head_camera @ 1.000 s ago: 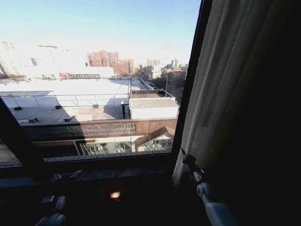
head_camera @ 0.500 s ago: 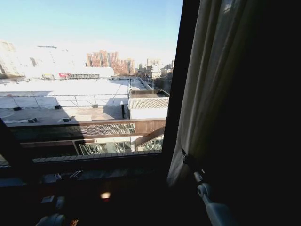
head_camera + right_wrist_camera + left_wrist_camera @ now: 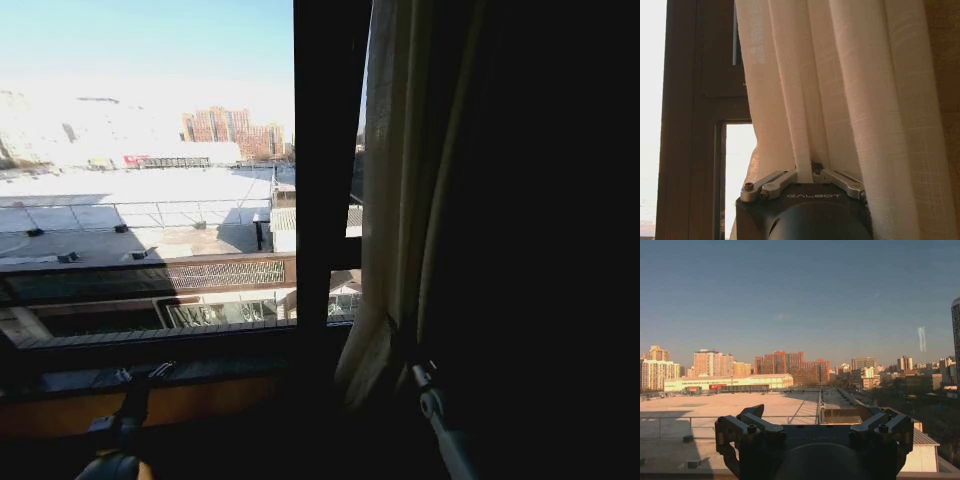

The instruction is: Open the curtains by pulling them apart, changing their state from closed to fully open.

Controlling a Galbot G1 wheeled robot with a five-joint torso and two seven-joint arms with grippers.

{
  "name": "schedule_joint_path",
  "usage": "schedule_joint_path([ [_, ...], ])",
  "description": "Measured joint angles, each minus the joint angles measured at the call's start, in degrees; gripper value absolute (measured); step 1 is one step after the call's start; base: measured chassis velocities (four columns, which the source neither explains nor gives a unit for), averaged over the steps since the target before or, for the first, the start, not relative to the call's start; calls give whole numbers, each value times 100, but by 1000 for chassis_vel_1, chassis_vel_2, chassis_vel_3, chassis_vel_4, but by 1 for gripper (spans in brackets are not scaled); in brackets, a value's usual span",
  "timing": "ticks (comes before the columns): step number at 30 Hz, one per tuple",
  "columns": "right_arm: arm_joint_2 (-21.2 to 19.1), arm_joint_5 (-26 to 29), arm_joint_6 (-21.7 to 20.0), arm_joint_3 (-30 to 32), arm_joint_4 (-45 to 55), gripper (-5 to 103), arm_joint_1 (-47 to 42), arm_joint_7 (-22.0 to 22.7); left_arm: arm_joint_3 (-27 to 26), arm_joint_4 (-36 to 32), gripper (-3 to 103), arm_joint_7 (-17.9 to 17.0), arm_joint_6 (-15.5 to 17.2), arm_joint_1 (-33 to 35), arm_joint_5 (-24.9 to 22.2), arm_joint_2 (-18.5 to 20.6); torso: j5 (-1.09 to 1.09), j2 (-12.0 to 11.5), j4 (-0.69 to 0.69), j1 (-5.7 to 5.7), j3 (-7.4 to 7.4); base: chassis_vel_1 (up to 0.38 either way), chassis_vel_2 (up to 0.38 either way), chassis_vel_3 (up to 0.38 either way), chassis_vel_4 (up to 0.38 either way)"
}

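The curtains (image 3: 395,200) hang bunched at the right side of the window as a sheer cream panel with vertical pleats (image 3: 840,90). In the right wrist view my right gripper (image 3: 806,176) is shut on one narrow fold of that fabric, close to its lower part. From the head camera it sits at the curtain's inner edge (image 3: 400,345), beside the dark window post (image 3: 325,180). My left gripper (image 3: 812,422) is open with nothing between its fingers, pointing out through the glass. It sits low at the left by the sill (image 3: 140,375).
The window pane (image 3: 150,200) to the left of the post is uncovered, showing rooftops and sky. A dark sill (image 3: 200,370) runs below the glass. Everything right of the curtain is in deep shadow.
The whole head view has shifted, so the window post now sits farther left in the picture. A sliver of glass now shows between post and curtain. My right gripper still holds the fold.
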Motion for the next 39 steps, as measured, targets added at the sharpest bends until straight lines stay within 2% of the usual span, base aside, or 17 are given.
schedule_joint_path([
  [7,-39,-90,-14,8,-3,0,-16,129,-1,0,100,0,0,0,0,1,-6,0,4,-2,-1,-18,-35,40,19],
  [8,-51,-139,-47,26,-18,0,-13,255,-3,2,100,-2,0,1,0,1,-11,1,6,-1,0,50,43,-60,-17],
  [10,-93,-381,-253,104,-22,0,0,858,-7,2,100,-6,0,1,1,3,-6,1,7,-1,-1,65,70,-80,-48],
  [13,-109,-457,-341,138,-17,0,3,1067,-7,2,100,-6,0,1,0,3,-5,1,5,-1,-1,68,58,-60,-60],
  [14,-162,-588,-540,227,-16,0,26,1554,-6,2,100,-6,0,1,0,3,-6,1,5,-1,-1,0,0,0,0],
  [15,-194,-615,-619,282,-25,0,37,1723,-6,1,100,-6,0,1,0,3,-5,1,4,-1,-1,0,0,0,0],
  [21,-357,-635,-860,464,-14,0,14,2184,-3,1,100,-4,1,1,0,1,-4,0,3,-1,-1,0,0,0,0],
  [28,-341,-605,-864,445,78,0,-63,2198,-3,1,100,-4,0,1,0,1,-4,1,3,-1,0,0,0,0,0],
  [30,-312,-398,-853,381,281,-2,-197,1799,-3,2,100,-4,0,1,0,1,-3,0,3,-1,0,0,0,0,0],
  [31,-293,-361,-866,354,367,4,-256,1624,-3,1,100,-4,0,1,0,1,-2,0,2,-1,0,0,0,0,0],
  [34,-249,-306,-817,271,512,4,-341,1449,-3,1,100,-4,0,0,0,1,-2,0,2,-1,0,0,0,0,0],
  [35,-238,-291,-809,252,552,14,-361,1420,-3,1,100,-4,0,0,0,1,-2,0,3,-1,0,0,0,0,0],
  [37,-213,-253,-808,191,744,25,-481,1264,-3,1,100,-4,0,1,0,1,-5,0,4,-1,0,0,0,0,0],
  [38,-213,-276,-804,174,815,25,-550,1212,-3,2,100,-5,0,1,0,1,-6,0,4,-1,0,0,0,0,0],
  [39,-213,-292,-800,163,859,30,-600,1194,-3,1,100,-5,0,1,0,1,-5,1,4,-1,0,0,0,0,0],
])
